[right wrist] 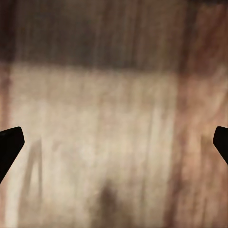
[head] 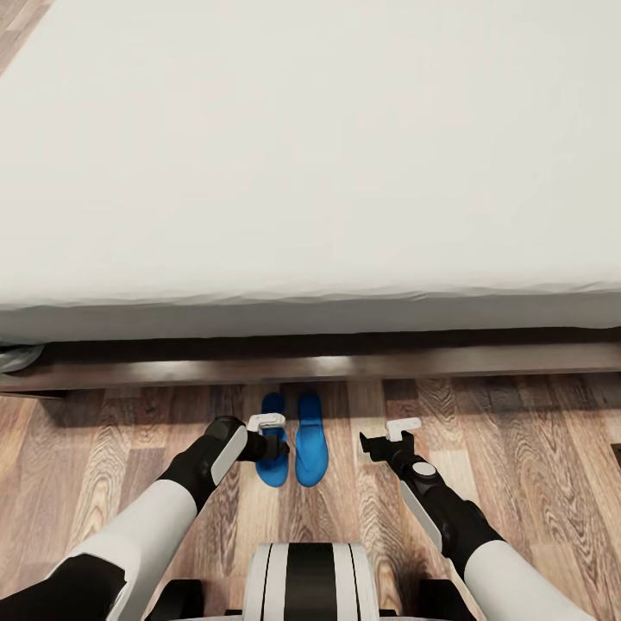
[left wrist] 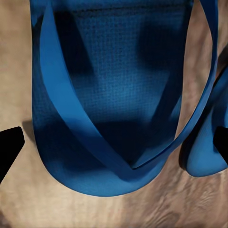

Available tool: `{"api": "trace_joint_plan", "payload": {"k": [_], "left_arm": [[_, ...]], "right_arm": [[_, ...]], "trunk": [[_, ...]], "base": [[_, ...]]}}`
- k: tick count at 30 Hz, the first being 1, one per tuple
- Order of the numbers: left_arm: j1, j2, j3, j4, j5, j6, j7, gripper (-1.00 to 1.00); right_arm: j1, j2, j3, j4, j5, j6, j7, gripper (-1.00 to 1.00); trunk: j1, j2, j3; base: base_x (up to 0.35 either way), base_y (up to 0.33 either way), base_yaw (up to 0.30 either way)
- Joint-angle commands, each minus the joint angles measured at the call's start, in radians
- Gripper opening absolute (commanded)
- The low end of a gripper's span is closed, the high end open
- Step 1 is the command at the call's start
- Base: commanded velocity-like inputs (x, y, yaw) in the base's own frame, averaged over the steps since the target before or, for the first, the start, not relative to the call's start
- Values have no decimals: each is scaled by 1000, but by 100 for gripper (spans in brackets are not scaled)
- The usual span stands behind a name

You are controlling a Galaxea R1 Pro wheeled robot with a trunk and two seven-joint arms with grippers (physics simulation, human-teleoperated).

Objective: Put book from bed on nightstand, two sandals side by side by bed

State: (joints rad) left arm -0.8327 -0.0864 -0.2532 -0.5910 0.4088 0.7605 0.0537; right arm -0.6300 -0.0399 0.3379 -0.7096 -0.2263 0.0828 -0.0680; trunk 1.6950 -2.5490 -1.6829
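No readable writing anywhere. Left gripper (head: 278,446) above the left sandal (head: 273,440), jaws spread wide, holding nothing. Bright blue, fine-textured soles with narrow straps, right sandal (head: 310,439) just beside, on wood-plank floor (head: 517,431) below the bed (head: 310,172)'s smooth white mattress. Right gripper (head: 373,447) likewise spread, empty.

- The left arm (head: 155,517) is a smooth white shell that turns into glossy black joints near the wrist, with a white oval panel set into the black forearm.
- The right arm (head: 457,526) matches it: white sleeve, black joint, a grey round cap.
- Each wrist carries a small white bracket.
- The rounded white trunk (head: 310,580) has a black central stripe.
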Motion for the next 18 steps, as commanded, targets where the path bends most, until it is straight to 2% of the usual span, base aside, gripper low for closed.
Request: {"api": "trace_joint_plan", "payload": {"k": [1,11,15,18], "left_arm": [[0,0,-3,-1,7,3,6,100],[0,2,-2,-1,7,3,6,100],[0,2,1,-3,7,3,5,100],[13,14,2,-88,9,4,4,100]], "right_arm": [[0,-2,6,-2,-8,5,-7,100],[0,-2,6,-2,-8,5,-7,100],[0,-2,6,-2,-8,5,-7,100],[0,-2,6,-1,-8,5,-7,100]], "trunk": [[0,0,-1],[0,0,-1],[-2,1,15],[-3,1,27]], "base": [[0,0,0],[0,0,0],[0,0,0],[0,0,0]]}}
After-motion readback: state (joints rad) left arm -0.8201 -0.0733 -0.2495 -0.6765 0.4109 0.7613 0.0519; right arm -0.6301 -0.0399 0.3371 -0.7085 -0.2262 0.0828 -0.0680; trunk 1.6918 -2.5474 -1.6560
